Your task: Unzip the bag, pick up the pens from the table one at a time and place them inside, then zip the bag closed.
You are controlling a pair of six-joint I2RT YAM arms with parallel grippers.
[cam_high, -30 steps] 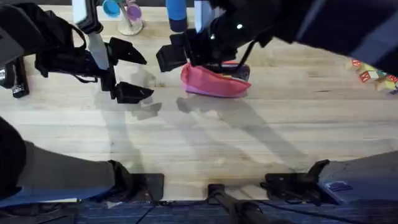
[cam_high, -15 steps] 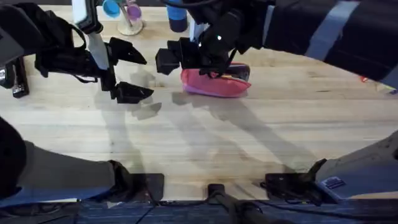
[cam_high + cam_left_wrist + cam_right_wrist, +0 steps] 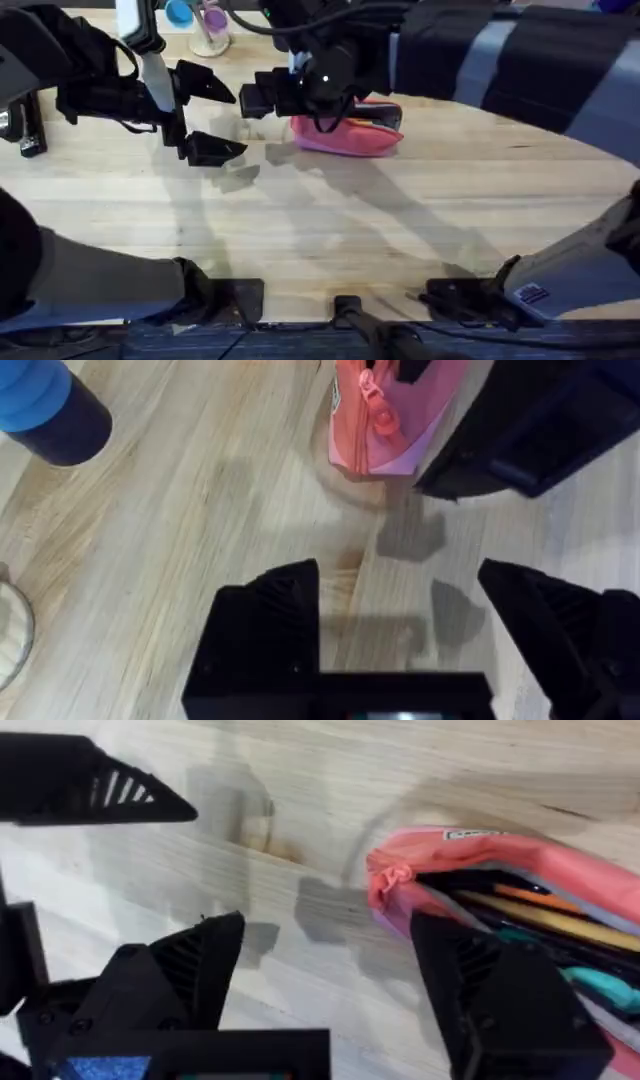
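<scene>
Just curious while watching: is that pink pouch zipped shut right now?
No, in the right wrist view the bag gapes open, with pens lying inside.

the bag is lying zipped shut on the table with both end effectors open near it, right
Not quite. The bag is unzipped: the right wrist view shows its mouth gaping with pens inside. The rest holds: it lies on the table, with the left end effector and right end effector open nearby.

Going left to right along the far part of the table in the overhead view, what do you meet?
Stapler → left gripper, open → right gripper → bag, lying unzipped on the table.
</scene>
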